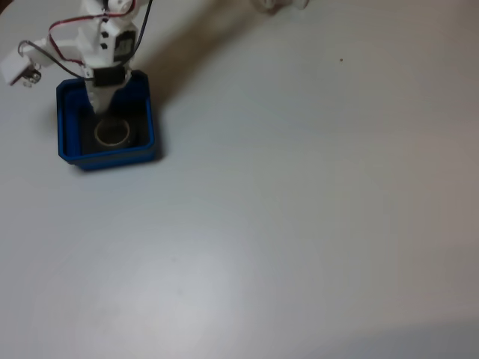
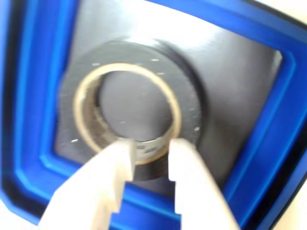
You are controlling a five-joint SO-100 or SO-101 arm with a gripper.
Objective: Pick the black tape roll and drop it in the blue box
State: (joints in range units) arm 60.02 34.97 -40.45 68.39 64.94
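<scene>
Where the dark floor of the blue box (image 1: 107, 158) shows in the fixed view, one black tape roll (image 1: 112, 133) lies flat on it, its pale core a tan ring around a round hole. That makes one roll, one box and one arm with one gripper (image 1: 102, 111).

Seen from the wrist view, the black tape roll (image 2: 189, 103) is a broad dark band with a few small pale flecks, wrapped round a cream inner core; grey floor shows through the hole. It sits left of the middle of the floor, towards nine o'clock, and the blue box (image 2: 268, 120) frames it with thick bright walls and a rounded corner at eight o'clock. The picture is somewhat blurred.

At six o'clock in that view the gripper (image 2: 149, 154) comes in, its two white fingers (image 2: 189, 177) set narrowly apart. The roll's near wall sits in the gap between their tips. I cannot tell whether they press on it or merely stand either side.

From the fixed view the white arm (image 1: 108, 37) reaches down from twelve o'clock into the box, with red and black wires (image 1: 63, 34) looping off to its nine o'clock side and a small white part (image 1: 16, 69) at the end of them.

The box stands near the upper left of a plain, pale grey-white table (image 1: 299, 209). A soft shadow (image 1: 202, 37) runs from the arm towards one o'clock, and a darker band crosses the lower right corner.
</scene>
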